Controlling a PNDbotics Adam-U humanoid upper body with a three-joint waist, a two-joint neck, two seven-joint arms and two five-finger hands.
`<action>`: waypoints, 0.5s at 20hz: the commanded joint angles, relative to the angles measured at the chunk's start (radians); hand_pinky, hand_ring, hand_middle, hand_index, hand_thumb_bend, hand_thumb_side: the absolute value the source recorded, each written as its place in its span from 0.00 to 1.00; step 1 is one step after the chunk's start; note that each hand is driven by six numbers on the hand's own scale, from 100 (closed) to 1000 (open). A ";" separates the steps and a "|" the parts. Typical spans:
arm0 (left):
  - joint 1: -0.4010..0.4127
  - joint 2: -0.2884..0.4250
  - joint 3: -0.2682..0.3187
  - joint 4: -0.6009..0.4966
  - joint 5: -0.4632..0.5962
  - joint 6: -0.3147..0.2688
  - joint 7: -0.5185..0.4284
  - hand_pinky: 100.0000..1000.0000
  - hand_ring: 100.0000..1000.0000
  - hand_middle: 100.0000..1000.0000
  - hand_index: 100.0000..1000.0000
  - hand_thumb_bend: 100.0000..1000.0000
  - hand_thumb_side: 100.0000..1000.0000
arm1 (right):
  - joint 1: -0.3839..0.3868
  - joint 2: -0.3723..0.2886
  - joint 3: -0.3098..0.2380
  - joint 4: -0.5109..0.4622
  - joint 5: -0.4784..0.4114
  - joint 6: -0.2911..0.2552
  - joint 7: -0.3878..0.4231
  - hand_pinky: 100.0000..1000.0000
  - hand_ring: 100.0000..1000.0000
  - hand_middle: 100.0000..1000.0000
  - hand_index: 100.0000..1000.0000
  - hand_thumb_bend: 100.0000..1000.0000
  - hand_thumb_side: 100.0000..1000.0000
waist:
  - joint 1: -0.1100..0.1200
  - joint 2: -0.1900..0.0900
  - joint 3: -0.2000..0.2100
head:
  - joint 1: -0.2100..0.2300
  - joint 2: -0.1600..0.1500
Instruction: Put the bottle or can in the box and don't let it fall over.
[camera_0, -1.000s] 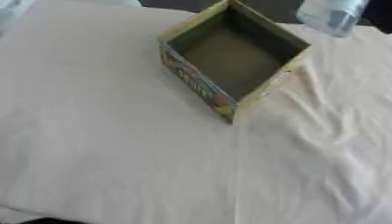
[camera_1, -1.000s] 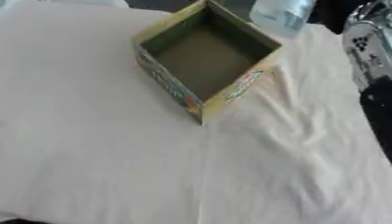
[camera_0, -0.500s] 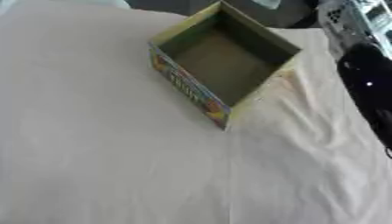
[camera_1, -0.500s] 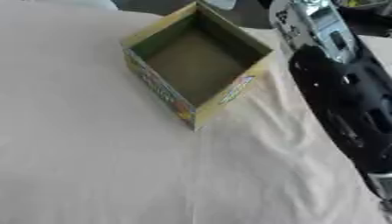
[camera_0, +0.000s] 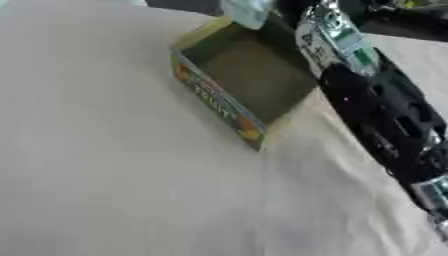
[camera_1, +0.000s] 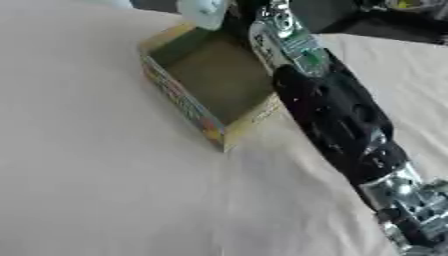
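Observation:
An open cardboard box with a colourful printed side lies on the white cloth, and it holds nothing. My right arm comes in from the lower right and stretches past the box's right wall to the top edge. A pale, see-through bottle shows there above the box's far corner, cut off by the frame. My right hand shows as dark fingers curled round it. The bottle's top and most of the hand are hidden.
A creased white cloth covers the table to the left of and in front of the box. A dark piece of machinery crosses the top right corner.
My right arm has swung in from the right and carried the bottle over the box. The bottle now sits over the box's far corner. The camera has tilted.

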 joint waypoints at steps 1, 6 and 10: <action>-0.008 0.019 0.005 -0.021 0.005 -0.003 0.000 1.00 1.00 0.98 0.68 0.00 0.70 | -0.005 0.009 0.001 0.010 0.067 -0.034 0.008 1.00 0.85 0.25 0.60 0.00 0.41 | 0.007 -0.017 -0.001 | -0.004 -0.016; -0.008 0.014 0.007 -0.021 0.000 0.004 -0.001 1.00 1.00 0.98 0.67 0.00 0.70 | 0.028 0.034 0.026 0.039 0.202 -0.060 0.071 1.00 1.00 0.50 0.82 0.00 0.41 | 0.003 -0.015 -0.015 | 0.000 -0.014; -0.002 0.012 0.011 -0.021 -0.005 0.009 0.000 1.00 1.00 0.98 0.68 0.00 0.71 | 0.040 0.049 0.034 0.056 0.292 -0.053 0.135 1.00 1.00 0.59 0.93 0.00 0.41 | 0.001 -0.015 -0.029 | 0.008 -0.012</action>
